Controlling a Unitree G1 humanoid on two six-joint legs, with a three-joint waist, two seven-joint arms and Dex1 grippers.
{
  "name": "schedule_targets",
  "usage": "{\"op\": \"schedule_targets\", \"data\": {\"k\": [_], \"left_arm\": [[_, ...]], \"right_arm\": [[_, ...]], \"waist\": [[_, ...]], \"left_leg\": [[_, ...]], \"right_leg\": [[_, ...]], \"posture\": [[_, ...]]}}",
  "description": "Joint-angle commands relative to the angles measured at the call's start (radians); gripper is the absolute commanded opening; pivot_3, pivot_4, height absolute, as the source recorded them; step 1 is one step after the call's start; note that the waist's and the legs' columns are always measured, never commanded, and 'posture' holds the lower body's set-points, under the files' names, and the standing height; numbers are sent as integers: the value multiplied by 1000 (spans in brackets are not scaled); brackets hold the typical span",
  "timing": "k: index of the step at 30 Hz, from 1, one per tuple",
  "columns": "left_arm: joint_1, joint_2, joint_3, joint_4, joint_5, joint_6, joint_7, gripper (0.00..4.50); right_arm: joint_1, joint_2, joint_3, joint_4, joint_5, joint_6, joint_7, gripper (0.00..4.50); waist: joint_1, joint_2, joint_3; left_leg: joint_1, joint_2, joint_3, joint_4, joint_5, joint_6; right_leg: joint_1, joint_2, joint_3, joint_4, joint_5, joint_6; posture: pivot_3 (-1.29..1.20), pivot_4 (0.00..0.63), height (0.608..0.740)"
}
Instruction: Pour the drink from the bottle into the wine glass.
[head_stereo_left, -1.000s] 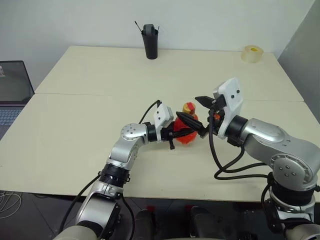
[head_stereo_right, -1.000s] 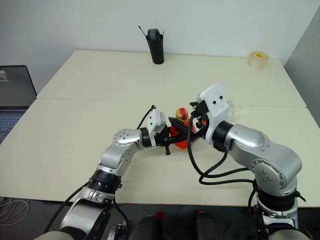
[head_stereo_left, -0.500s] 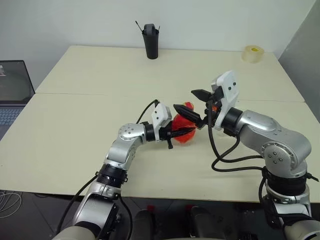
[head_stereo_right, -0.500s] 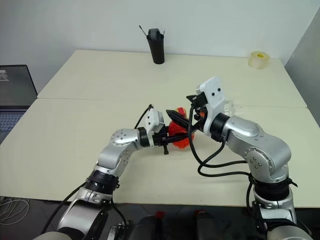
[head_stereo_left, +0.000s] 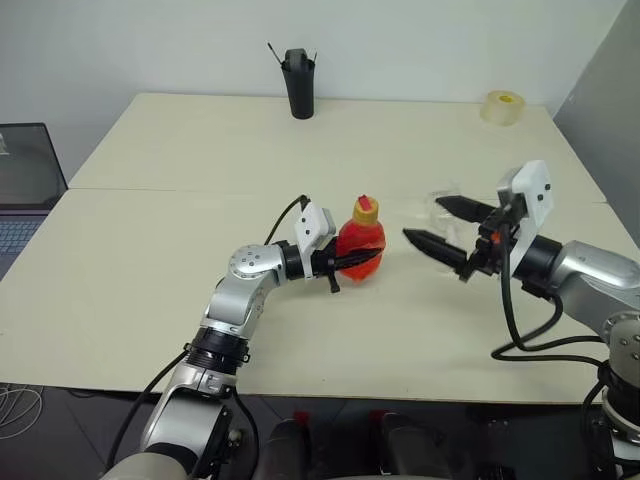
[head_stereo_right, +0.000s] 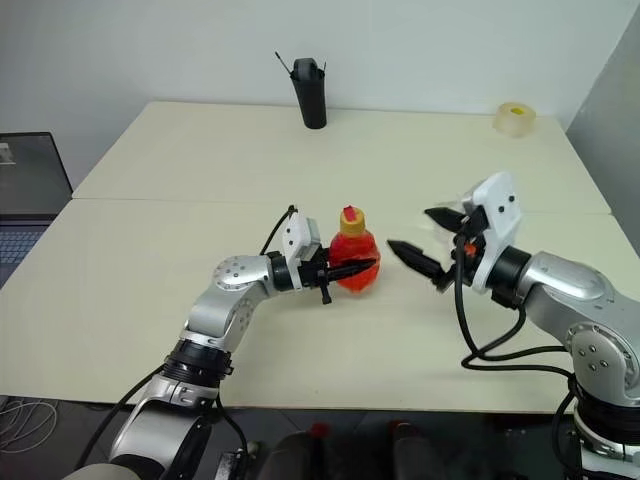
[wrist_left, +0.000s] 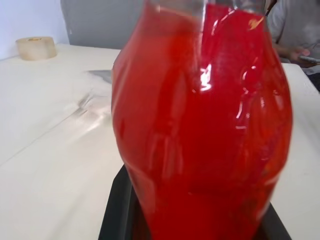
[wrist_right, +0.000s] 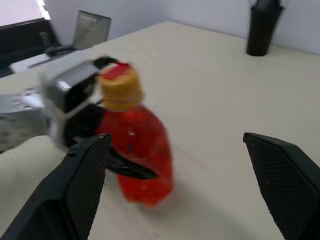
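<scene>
Black cup holder (head_stereo_left: 299, 84), tape roll (head_stereo_left: 502, 107), laptop (head_stereo_left: 22, 185).

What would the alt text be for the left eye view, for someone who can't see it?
Above a pale table, the robot's left gripper is shut on a small bottle of red drink, held upright with its cap on. The right gripper hangs open to the bottle's right, apart from it, with a clear wine glass behind it. A black holder and a tape roll sit at the far edge.

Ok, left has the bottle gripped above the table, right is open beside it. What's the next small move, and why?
Probably bring the right gripper to the yellow cap and close on it to unscrew. The cap looks still on the bottle, which the left gripper holds upright above the table, so nothing can pour yet.
</scene>
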Motion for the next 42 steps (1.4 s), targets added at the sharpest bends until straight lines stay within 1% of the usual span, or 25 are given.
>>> {"op": "schedule_targets", "data": {"k": [1, 6, 11, 17, 22, 27, 33, 38, 42], "left_arm": [[-22, -1, 19, -19, -10, -37, 2, 791], [-26, -4, 19, -21, -14, -40, 3, 790], [-12, -10, 17, -39, -15, -40, 11, 771], [-1, -14, 16, -48, -15, -39, 17, 771], [1, -16, 14, -52, -15, -39, 22, 771], [2, -15, 14, -56, -17, -37, 24, 771], [0, -15, 12, -55, -18, -36, 21, 771], [-3, -15, 9, -50, -17, -31, 18, 771], [-11, -14, 9, -40, -18, -32, 13, 770]], "right_arm": [[-76, 22, 62, -14, 15, -8, -13, 4500], [-188, 125, 141, 97, -65, -21, -112, 4500], [-226, 194, 162, 154, -100, -46, -137, 4500], [-252, 240, 199, 212, -164, -82, -138, 4500], [-265, 253, 214, 276, -234, -123, -128, 4500], [-251, 238, 206, 296, -265, -138, -104, 4500], [-198, 179, 142, 241, -230, -105, -66, 4500], [-105, 69, 48, 130, -119, -23, -19, 4500], [-60, 3, 1, 69, -27, 22, 8, 4500]], "waist": [[1, 0, 0], [6, 0, 0], [8, 0, 0], [7, 0, 0], [7, 0, 0], [7, 0, 0], [7, 0, 0], [9, 0, 0], [6, 0, 0]], "left_leg": [[0, 0, -1, 0, 0, 0], [-1, 1, -1, 1, 0, 0], [-2, 1, -2, 0, 0, 0], [-2, 1, -2, 0, 0, 0], [-2, 1, -1, 0, 0, 0], [-2, 1, -1, 0, 0, 0], [-2, 1, -2, 0, 0, 0], [-2, 0, -2, 0, 0, 0], [-2, 0, -1, 0, 0, 0]], "right_leg": [[0, 0, 0, 0, 0, 0], [0, -2, -1, 0, 0, 0], [0, -4, -2, -1, 0, 0], [0, -5, -2, -1, 0, 0], [0, -5, -2, 0, 0, 0], [0, -5, -2, 0, 0, 0], [0, -5, -2, -1, 0, 0], [0, -5, -2, -1, 0, 0], [0, -5, -2, -1, 0, 0]], "posture": [[0, 150, 740], [0, 150, 740], [0, 150, 740], [0, 150, 740], [0, 150, 740], [0, 150, 740], [0, 150, 740], [0, 150, 740], [0, 150, 740]]}}
